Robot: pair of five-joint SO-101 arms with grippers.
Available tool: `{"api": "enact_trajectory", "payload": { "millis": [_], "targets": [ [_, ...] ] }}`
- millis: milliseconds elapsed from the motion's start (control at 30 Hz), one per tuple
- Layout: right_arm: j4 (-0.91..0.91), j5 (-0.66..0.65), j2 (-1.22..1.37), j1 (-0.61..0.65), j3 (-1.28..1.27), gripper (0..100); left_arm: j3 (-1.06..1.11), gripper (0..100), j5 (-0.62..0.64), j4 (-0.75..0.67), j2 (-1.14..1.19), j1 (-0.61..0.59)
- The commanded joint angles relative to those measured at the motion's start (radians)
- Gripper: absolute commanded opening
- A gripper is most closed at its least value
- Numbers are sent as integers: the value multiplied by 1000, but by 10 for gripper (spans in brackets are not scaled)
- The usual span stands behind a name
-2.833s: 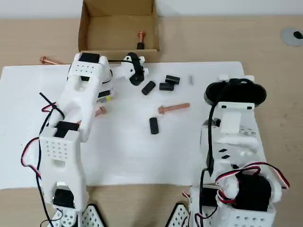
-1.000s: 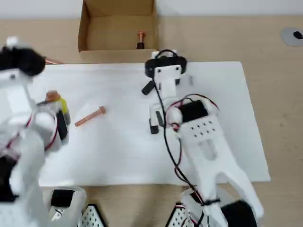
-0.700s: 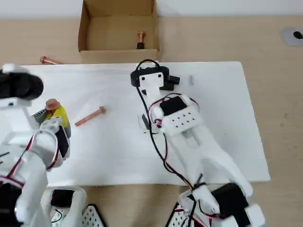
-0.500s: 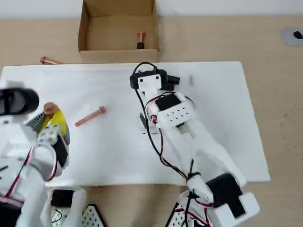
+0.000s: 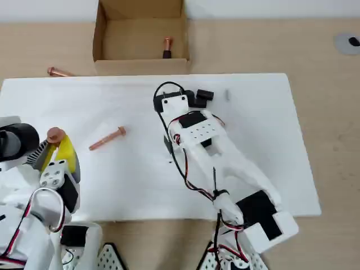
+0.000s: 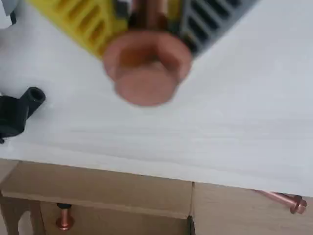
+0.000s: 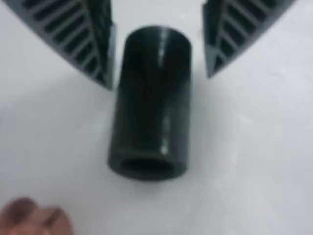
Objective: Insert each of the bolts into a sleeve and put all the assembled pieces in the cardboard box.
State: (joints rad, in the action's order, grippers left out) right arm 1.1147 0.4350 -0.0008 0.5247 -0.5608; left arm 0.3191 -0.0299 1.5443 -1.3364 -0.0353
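Bolt [image 6: 145, 73]: copper-toned metal, smooth, dull sheen.
Sleeve [image 7: 149, 98]: black plastic, smooth, slightly glossy.
Cardboard box [image 5: 99, 39]: brown, matt.
Sheet [image 5: 129, 180]: white, matt, paper-like.
Worktop [image 5: 329, 112]: pale wood grain.
Left gripper [image 6: 146, 18]: ribbed matt plastic.

Clamped left gripper [image 6: 146, 17] — right gripper [image 7: 156, 44] spread

One cardboard box [image 5: 100, 34]. Four copper bolts from above: raised bolt [image 5: 55, 135], sheet bolt [image 5: 107, 138], counter bolt [image 5: 58, 72], boxed bolt [image 5: 167, 43]. At least three black sleeves: boxed sleeve [image 5: 167, 54], far-edge sleeve [image 5: 205, 95], lone sleeve [image 7: 149, 103].
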Motion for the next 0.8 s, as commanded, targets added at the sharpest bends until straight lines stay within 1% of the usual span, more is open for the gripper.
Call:
{"api": "enact_trajectory", "payload": {
  "millis": [0, 333, 567, 767],
  "targets": [
    [-46, 2, 10, 7, 53, 160, -3, 9, 2, -20, -1, 5],
    [-60, 2, 12, 7, 105, 160, -6, 9, 2, -20, -1, 5],
    [-104, 2, 12, -1, 107, 160, -9, 9, 0, -20, -1, 5],
    [-98, 0, 13, -10, 87, 159, -11, 9, -64, -18, -1, 5]
  ]
}}
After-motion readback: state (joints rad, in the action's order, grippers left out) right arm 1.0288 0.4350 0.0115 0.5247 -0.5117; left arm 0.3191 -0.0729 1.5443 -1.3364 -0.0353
